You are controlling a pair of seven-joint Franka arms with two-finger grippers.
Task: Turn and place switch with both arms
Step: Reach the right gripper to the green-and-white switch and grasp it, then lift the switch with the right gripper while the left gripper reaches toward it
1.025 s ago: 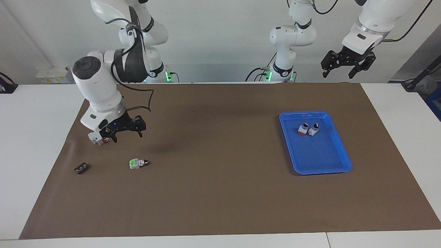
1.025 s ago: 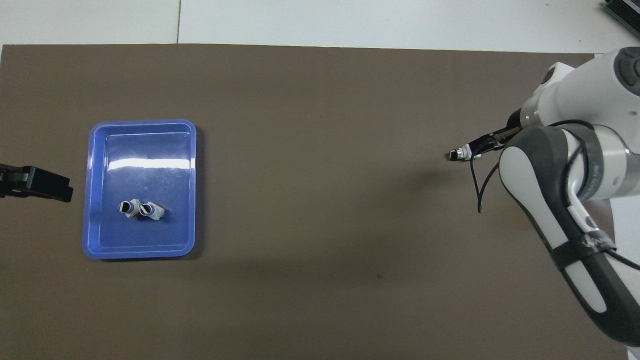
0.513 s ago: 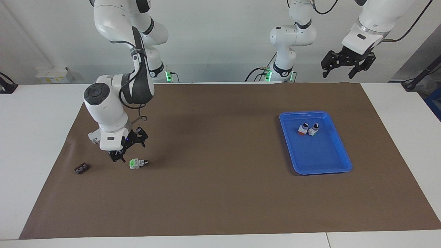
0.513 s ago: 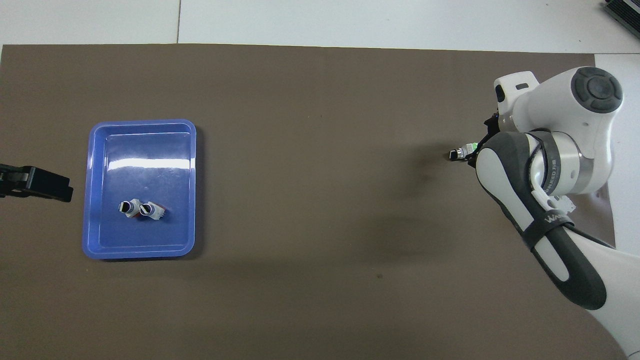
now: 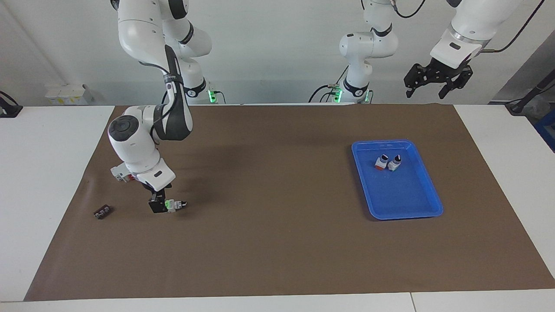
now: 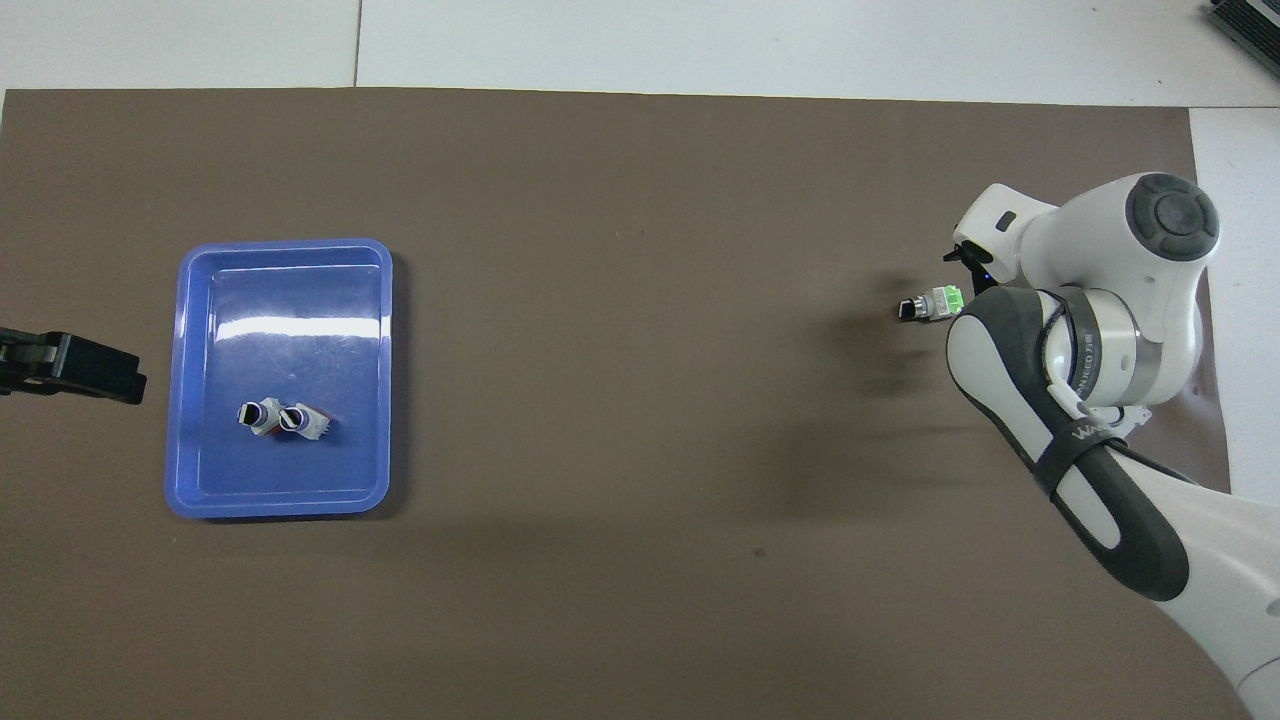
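Note:
The switch [image 5: 174,204] lies on its side on the brown mat toward the right arm's end of the table, its black knob pointing toward the tray. Its bright green end [image 6: 946,299] also shows in the overhead view. My right gripper [image 5: 161,204] points straight down a little above the mat, open, right at that green end. One black finger [image 5: 155,206] stands beside the green end and hides part of it. The wrist covers this gripper from above. My left gripper [image 5: 435,83] waits open, raised high at the left arm's end of the mat.
A blue tray [image 5: 407,201] lies toward the left arm's end and holds two small switches [image 5: 381,161] [image 5: 394,163] side by side. A white-and-red block [image 5: 121,173] sits half hidden by the right wrist. A small black part [image 5: 102,212] lies near the mat's edge.
My right gripper started above the switch, turned to point straight down and dropped to a little above the mat at the switch's green end. The switch and the left arm have not moved.

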